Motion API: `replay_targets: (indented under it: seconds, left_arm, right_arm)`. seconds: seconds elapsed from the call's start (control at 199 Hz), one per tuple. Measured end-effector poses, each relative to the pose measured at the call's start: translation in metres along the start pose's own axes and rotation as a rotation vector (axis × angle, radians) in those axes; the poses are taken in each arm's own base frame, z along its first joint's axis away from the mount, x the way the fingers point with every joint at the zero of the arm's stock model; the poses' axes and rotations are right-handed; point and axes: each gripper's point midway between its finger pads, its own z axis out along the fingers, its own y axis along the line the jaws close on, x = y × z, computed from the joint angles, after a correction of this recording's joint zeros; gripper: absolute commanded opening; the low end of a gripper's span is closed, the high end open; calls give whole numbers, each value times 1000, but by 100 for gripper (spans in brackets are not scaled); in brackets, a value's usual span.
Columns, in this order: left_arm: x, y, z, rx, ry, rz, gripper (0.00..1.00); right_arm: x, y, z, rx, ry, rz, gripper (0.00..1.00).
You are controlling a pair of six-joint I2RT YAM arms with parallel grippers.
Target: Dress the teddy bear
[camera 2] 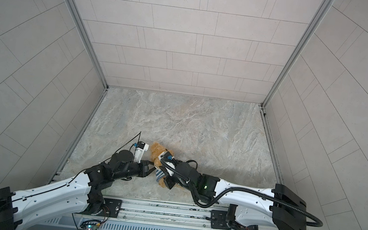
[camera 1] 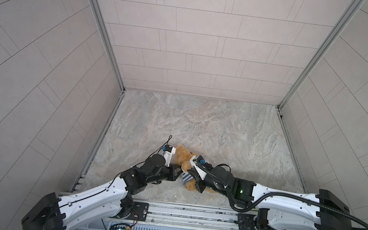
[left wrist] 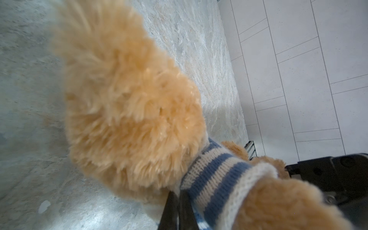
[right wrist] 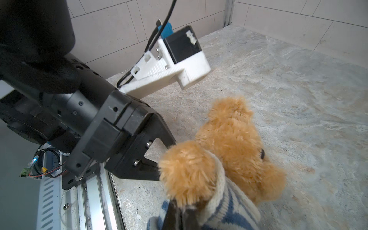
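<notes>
The teddy bear (camera 1: 182,155) lies on the marble table near its front edge, with both arms meeting over it in both top views. A blue-and-white striped shirt (camera 1: 186,177) is round its body. In the left wrist view the fluffy bear (left wrist: 129,109) fills the picture and my left gripper (left wrist: 179,207) is shut on the edge of the shirt (left wrist: 215,179). In the right wrist view my right gripper (right wrist: 179,215) is shut on the shirt (right wrist: 225,205) below a furry limb, with the bear's head (right wrist: 235,139) beyond. The left gripper's tips are hidden behind that limb there.
The marble tabletop (camera 1: 200,127) is boxed in by tiled walls at the back and both sides. A metal rail (camera 1: 190,213) carrying both arm bases runs along the front edge. The left arm's white camera mount (right wrist: 175,59) sticks out above the bear.
</notes>
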Motion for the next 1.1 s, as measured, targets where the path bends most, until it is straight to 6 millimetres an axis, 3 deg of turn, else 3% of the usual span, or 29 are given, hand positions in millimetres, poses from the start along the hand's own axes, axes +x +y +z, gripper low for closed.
replay_targets:
  seconds: [0.306, 0.592, 0.737, 0.838, 0.958, 1.103]
  left_arm:
    - [0, 3, 3, 6, -11, 3, 0]
    - [3, 7, 9, -1, 2, 5, 0]
    - [5, 13, 16, -38, 19, 13, 0]
    - [5, 24, 20, -79, 24, 12, 0]
    - [1, 35, 20, -115, 20, 18, 0]
    - [-4, 39, 21, -144, 21, 64, 4]
  right_arm:
    - [1, -6, -16, 12, -31, 20, 0]
    - [8, -8, -13, 20, -17, 34, 0]
    - [10, -7, -6, 22, -1, 40, 20]
    - [-3, -3, -9, 15, -36, 59, 31]
    - [-19, -7, -26, 27, -83, 100, 41]
    - [-33, -23, -53, 98, -115, 131, 44]
